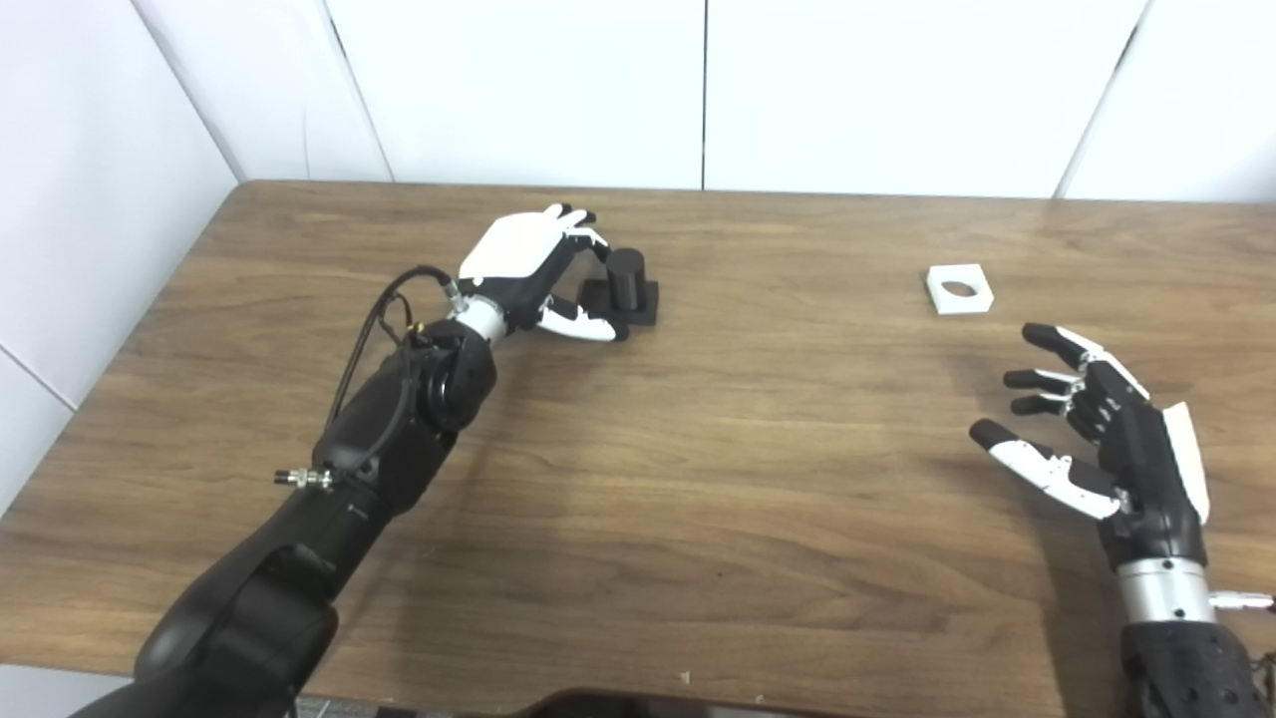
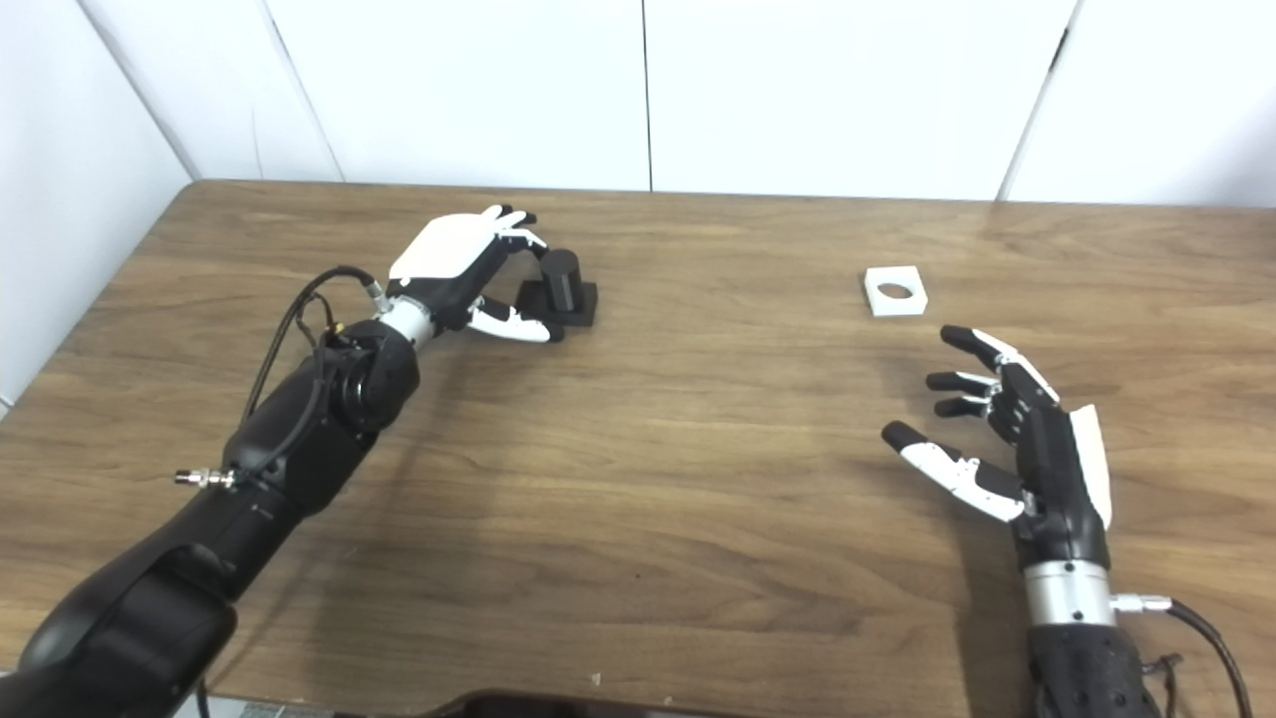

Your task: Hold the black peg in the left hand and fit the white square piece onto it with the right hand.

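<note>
The black peg point(image 1: 626, 282), a short cylinder on a square black base, stands upright on the table's far left-middle. My left hand point(image 1: 526, 267) is right beside it on its left. Its fingers point(image 1: 583, 227) curl toward the top of the cylinder and its thumb point(image 1: 581, 322) lies along the front of the base. The hand is still apart and has no closed grip on the peg. The white square piece point(image 1: 959, 288), with a round hole, lies flat at the far right. My right hand point(image 1: 1102, 434) hovers open below and to the right of it, fingers spread, holding nothing.
The wooden table point(image 1: 698, 479) is bounded by white wall panels at the back and left. Cables loop off my left wrist point(image 1: 384, 309). A bare stretch of wood separates the peg from the white piece.
</note>
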Motion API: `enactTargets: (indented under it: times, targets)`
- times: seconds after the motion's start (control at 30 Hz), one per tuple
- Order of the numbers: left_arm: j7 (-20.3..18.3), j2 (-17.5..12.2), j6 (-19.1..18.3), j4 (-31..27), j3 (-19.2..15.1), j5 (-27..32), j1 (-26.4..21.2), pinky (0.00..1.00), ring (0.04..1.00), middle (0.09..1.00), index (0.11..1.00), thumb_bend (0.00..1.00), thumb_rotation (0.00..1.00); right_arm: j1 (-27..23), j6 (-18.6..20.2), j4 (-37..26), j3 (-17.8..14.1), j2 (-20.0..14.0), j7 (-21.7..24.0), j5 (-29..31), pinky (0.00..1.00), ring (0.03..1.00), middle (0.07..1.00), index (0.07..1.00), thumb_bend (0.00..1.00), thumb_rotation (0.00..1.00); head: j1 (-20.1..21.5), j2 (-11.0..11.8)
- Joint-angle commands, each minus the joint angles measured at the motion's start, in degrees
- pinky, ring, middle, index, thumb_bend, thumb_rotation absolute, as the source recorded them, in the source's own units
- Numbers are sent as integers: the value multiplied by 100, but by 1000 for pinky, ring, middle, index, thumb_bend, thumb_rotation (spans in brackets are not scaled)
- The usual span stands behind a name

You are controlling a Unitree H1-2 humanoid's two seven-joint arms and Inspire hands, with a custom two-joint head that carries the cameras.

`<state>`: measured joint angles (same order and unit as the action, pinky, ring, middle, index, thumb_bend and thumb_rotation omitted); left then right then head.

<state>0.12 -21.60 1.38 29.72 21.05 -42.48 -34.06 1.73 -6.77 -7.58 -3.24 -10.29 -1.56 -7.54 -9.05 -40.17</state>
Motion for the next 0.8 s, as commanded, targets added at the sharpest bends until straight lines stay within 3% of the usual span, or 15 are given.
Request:
enactTargets:
  times: [0.0, 0.2, 0.23, 0.3, 0.77]
  targets:
    - [-28, 30, 58, 16, 47, 15, -182, 940, 987, 929, 677, 739, 316, 60, 8, -134, 2, 74, -9, 21, 588, 675, 827, 772, 659, 254, -6, -8]
    - [-31, 39, 41, -22, 73, 78, -127, 934, 957, 887, 596, 711, 213, 131, 44, -220, -38, 58, -5, 61, 579, 682, 828, 772, 651, 252, 12, -47]
    - [-36, 39, 36, -28, 76, 82, -120, 932, 950, 881, 527, 580, 122, 133, 37, -224, -40, 54, -12, 50, 570, 677, 827, 770, 652, 260, 12, -47]
    - [-59, 39, 41, -45, 74, 107, -105, 930, 947, 879, 501, 529, 87, 143, 55, -249, -48, 58, -11, 75, 570, 678, 827, 768, 649, 252, 17, -61]
    - [-464, -67, 306, -17, 152, 394, -117, 971, 960, 891, 495, 516, 83, 152, 24, -234, -61, 62, -22, 79, 564, 676, 824, 764, 649, 289, 43, -69]
